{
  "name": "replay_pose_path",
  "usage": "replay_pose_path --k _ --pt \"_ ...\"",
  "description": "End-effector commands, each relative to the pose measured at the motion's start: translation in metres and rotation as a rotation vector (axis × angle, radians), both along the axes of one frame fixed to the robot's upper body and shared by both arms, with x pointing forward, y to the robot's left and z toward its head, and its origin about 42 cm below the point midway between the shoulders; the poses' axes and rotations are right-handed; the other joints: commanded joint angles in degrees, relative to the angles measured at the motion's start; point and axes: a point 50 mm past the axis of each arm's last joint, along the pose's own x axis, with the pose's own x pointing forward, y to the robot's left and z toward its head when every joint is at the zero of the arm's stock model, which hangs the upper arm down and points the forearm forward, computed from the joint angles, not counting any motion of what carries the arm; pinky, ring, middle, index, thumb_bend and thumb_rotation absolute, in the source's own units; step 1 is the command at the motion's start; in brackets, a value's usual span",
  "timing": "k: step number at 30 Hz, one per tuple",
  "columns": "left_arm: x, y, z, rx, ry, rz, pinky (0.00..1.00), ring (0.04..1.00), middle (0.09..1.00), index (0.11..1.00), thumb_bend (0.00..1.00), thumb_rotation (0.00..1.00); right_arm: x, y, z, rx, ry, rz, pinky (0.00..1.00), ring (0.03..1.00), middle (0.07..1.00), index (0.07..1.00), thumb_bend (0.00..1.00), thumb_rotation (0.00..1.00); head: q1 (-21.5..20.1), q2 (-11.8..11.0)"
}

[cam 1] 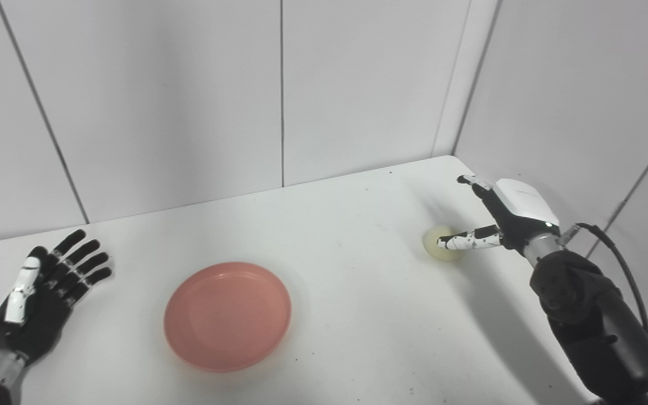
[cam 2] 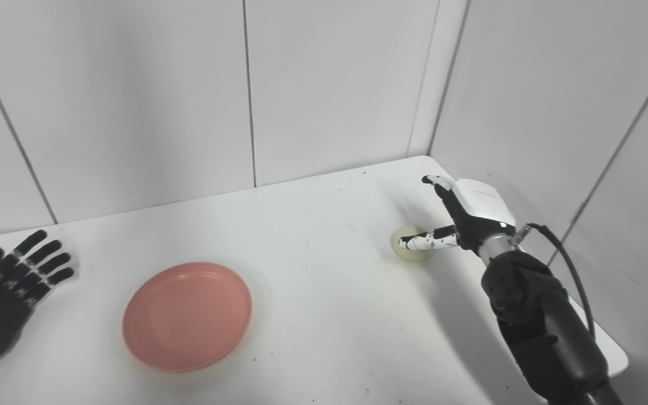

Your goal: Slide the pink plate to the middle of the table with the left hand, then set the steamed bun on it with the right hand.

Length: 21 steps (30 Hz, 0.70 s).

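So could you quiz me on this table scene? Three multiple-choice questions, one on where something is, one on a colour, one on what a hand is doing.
1. Where is the steamed bun?
A. on the plate
B. on the table near the right hand
C. in the left hand

2. What colour is the plate?
A. pink
B. blue
C. green

3. What state is the left hand in?
A. shut on the plate
B. shut on the bun
C. open, holding nothing

Answers:
1. B, the bun sits on the white table far right, with the right hand's thumb across it.
2. A, the round plate is pink and has nothing on it.
3. C, its fingers are spread, apart from the plate.
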Motion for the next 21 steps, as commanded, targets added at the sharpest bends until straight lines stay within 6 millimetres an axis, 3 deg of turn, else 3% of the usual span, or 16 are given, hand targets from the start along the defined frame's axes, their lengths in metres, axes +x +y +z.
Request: replay_pose_path --k 1,6,21 --pt "-0.077 0.021 -0.101 0.027 0.367 0.047 0.72 0.758 0.79 0.794 0.53 0.79 0.009 -0.007 0.023 -0.05 -0.078 -0.024 0.72 0.861 0.909 0.889 0.98 0.49 -0.3 0.3" --pt "-0.078 0.025 -0.101 0.032 0.368 0.054 0.71 0.751 0.78 0.787 0.53 0.78 0.017 -0.008 0.017 -0.031 -0.058 -0.018 0.68 0.849 0.916 0.893 0.98 0.5 -0.6 0.8" --pt "-0.081 0.027 -0.099 0.048 0.349 0.039 0.7 0.744 0.779 0.788 0.54 0.76 0.046 -0.008 0.007 0.01 -0.025 -0.022 0.72 0.873 0.925 0.902 0.94 0.47 -0.3 1.8"
